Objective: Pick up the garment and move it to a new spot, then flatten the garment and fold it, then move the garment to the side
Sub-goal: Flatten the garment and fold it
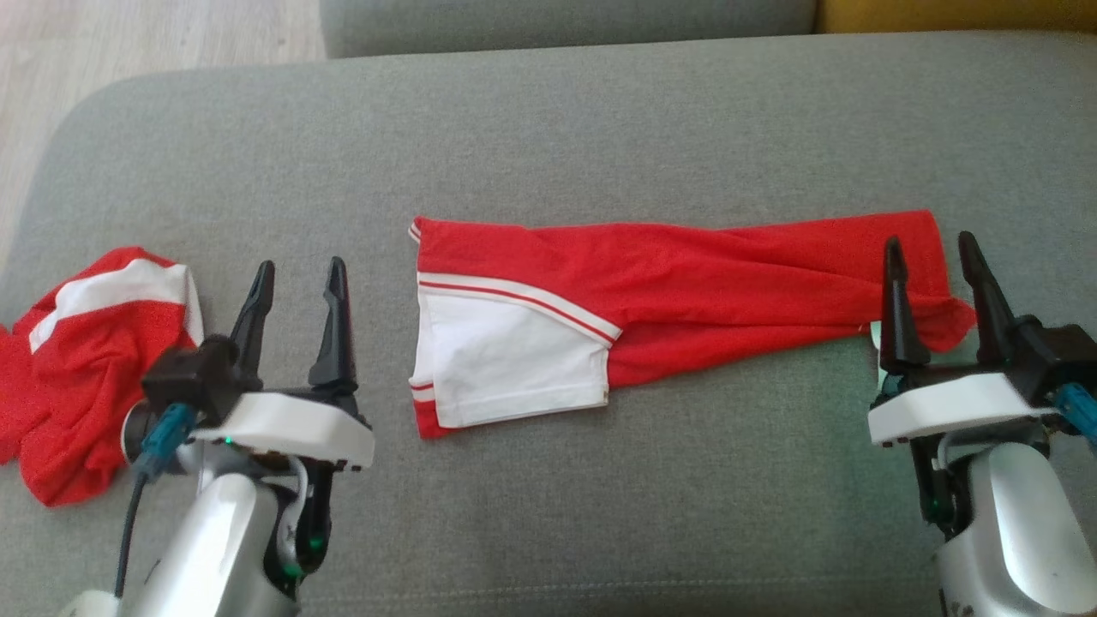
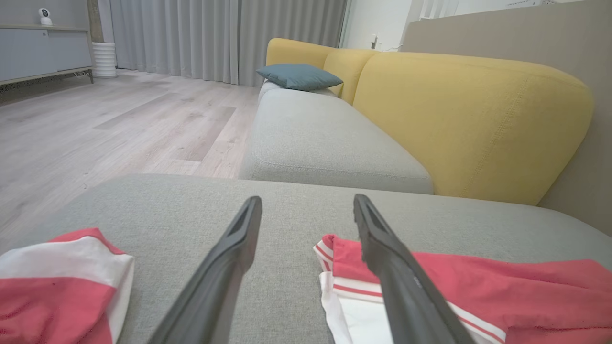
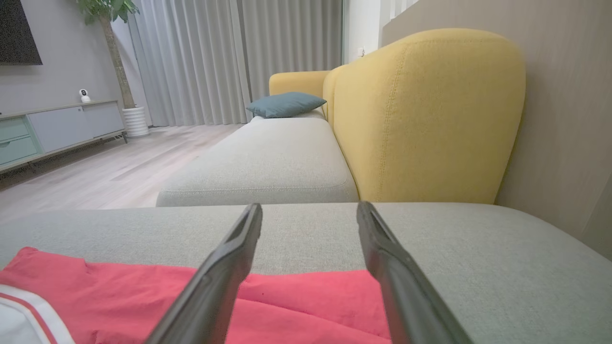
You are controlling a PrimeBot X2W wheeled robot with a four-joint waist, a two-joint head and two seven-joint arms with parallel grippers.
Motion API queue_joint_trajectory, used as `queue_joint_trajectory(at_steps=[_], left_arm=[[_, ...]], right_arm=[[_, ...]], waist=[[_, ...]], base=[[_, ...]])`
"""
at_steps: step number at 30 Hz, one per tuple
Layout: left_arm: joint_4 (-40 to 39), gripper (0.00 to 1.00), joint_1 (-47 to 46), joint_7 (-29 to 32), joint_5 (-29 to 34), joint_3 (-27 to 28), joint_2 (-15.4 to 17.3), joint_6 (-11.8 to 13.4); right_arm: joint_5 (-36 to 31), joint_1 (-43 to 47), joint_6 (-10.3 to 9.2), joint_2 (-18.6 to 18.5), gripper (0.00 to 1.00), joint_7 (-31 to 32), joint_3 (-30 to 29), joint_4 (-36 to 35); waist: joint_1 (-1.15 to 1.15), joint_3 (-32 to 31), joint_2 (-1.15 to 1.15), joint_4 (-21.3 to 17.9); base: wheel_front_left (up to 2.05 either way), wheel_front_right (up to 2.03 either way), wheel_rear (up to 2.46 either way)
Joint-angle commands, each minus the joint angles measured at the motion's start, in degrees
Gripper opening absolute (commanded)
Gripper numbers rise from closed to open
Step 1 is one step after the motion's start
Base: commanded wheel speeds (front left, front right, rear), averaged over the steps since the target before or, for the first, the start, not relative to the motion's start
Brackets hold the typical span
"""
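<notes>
A red garment point(image 1: 686, 283) with a white panel and red-white stripes lies folded into a long strip across the grey cushion point(image 1: 548, 137). Its white end points left, its red end right. My left gripper point(image 1: 298, 274) stands open left of the white end, apart from it, nothing between its fingers. In the left wrist view the garment point(image 2: 502, 286) lies to the right of the open left gripper point(image 2: 306, 203). My right gripper point(image 1: 930, 248) is open over the red end; the right wrist view shows the red cloth point(image 3: 306, 296) below the open right gripper point(image 3: 308, 210).
A second red and white garment point(image 1: 86, 368) lies crumpled at the cushion's left edge, beside my left arm. Beyond the cushion are another grey seat point(image 2: 325, 138), yellow backrests point(image 2: 468, 119), a blue pillow point(image 2: 299, 76) and wooden floor point(image 2: 95, 129).
</notes>
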Motion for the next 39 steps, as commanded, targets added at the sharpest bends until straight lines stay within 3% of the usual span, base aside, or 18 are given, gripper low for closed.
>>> queue_joint_trajectory(at_steps=[1,5,12,21,31,32,33,39], left_arm=[[-1.5,1.0,-2.12,-0.3,1.21,4.17,0.08,-0.98],[0.04,1.0,-1.05,-0.3,4.39,6.94,-2.08,-4.45],[2.35,1.0,-2.2,-0.3,8.22,9.14,-4.98,-9.48],[3.4,1.0,-3.9,-0.3,11.44,12.96,-6.72,-13.44],[3.65,1.0,-4.56,-0.3,13.71,16.12,-7.83,-15.27],[3.67,1.0,-4.64,-0.3,13.9,16.38,-7.9,-15.4],[3.69,1.0,-4.73,-0.3,14.08,16.65,-7.95,-15.53],[3.82,1.0,-4.85,-0.3,14.99,17.88,-8.15,-16.07]], right_arm=[[-0.23,-1.01,-0.04,0.44,1.0,-0.88,0.85,-1.33],[0.37,-2.25,-0.04,0.7,1.0,0.5,-1.92,1.01],[3.75,-9.41,-0.04,0.78,1.0,6.97,-13.17,9.54],[0.36,-19.09,-0.04,0.79,1.0,14.89,-24.52,22.59],[0.44,-22.09,-0.04,0.79,1.0,16.59,-23.24,29.17],[0.62,-22.23,-0.04,0.79,0.19,16.54,-23.22,29.52],[0.83,-22.37,-0.04,0.79,0.0,16.4,-23.35,29.81],[-0.3,-22.84,-0.04,0.79,0.0,14.53,-26.73,29.21]], waist=[[0.0,0.38,0.0,0.2],[0.0,1.89,0.0,0.82],[0.0,5.87,0.0,2.55],[0.0,10.68,0.0,3.62],[0.0,12.3,0.0,2.69],[0.0,12.4,0.0,2.53],[0.0,12.46,0.0,2.37],[0.0,12.25,0.0,1.41]], base=[[0.0,0.0,0.0],[0.0,0.0,0.0],[0.0,0.0,0.0],[0.0,0.0,0.0],[0.0,0.0,0.0],[0.0,0.0,0.0],[0.0,0.0,0.0],[0.0,0.0,0.0]])
